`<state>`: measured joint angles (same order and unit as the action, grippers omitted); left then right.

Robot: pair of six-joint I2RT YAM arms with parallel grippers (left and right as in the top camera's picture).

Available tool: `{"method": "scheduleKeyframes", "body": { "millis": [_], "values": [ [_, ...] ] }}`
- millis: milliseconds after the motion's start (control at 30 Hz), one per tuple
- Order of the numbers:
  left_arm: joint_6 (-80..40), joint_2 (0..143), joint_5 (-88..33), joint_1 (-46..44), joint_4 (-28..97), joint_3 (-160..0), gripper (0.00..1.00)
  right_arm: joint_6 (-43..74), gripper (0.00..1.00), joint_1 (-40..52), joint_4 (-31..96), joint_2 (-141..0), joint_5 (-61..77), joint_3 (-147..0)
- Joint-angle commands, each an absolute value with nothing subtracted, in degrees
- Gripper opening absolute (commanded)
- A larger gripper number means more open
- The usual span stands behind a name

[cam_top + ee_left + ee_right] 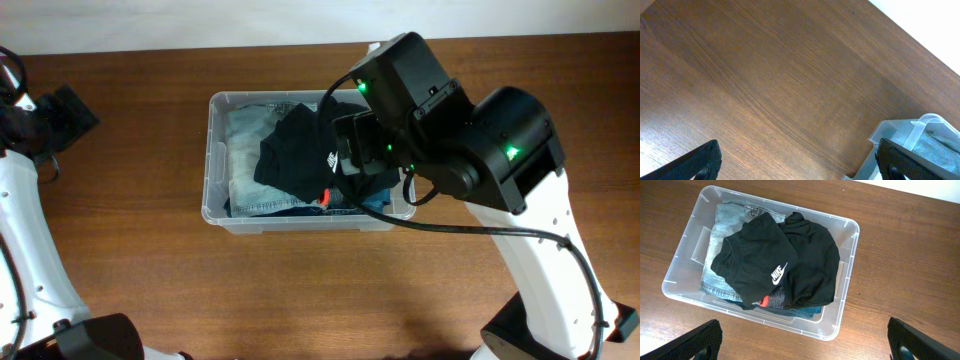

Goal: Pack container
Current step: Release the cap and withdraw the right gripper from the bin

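Container (213, 150) partly under right arm (500, 150)

Robot lab bench: bare wooden table (300, 290) against white backdrop (200, 20).

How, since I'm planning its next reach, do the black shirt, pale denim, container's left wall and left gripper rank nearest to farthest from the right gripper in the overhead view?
From the right gripper, over the container's right half:
1. Black shirt, just left of it, mid-container.
2. Pale denim, container's left part.
3. Container's left wall.
4. Left gripper, far left of the table.
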<state>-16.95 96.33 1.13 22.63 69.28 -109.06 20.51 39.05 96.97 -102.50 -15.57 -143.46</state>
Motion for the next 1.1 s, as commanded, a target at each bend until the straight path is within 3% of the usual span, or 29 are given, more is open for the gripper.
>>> {"method": "scheduleKeyframes", "body": {
  "millis": [0, 667, 800, 1067],
  "values": [
    [-17.3, 97.0, 1.5, 22.8, 69.3, -108.8, 0.99, 17.6, 0.99, 38.9, 97.3, -102.8, -15.5, -143.5],
    [-17.3, 97.0, 1.5, 22.8, 69.3, -108.8, 0.99, 11.7, 0.99, 35.2, 92.1, -98.3, -19.9, -141.1],
    [-17.3, 97.0, 1.5, 22.8, 69.3, -108.8, 1.00, 10.1, 0.99, 29.6, 84.6, -94.3, -14.8, -132.7],
    [-17.3, 97.0, 1.5, 22.8, 69.3, -108.8, 0.99, 6.0, 0.99, 17.0, 61.5, -76.9, -0.6, -99.5]
  ]
}}
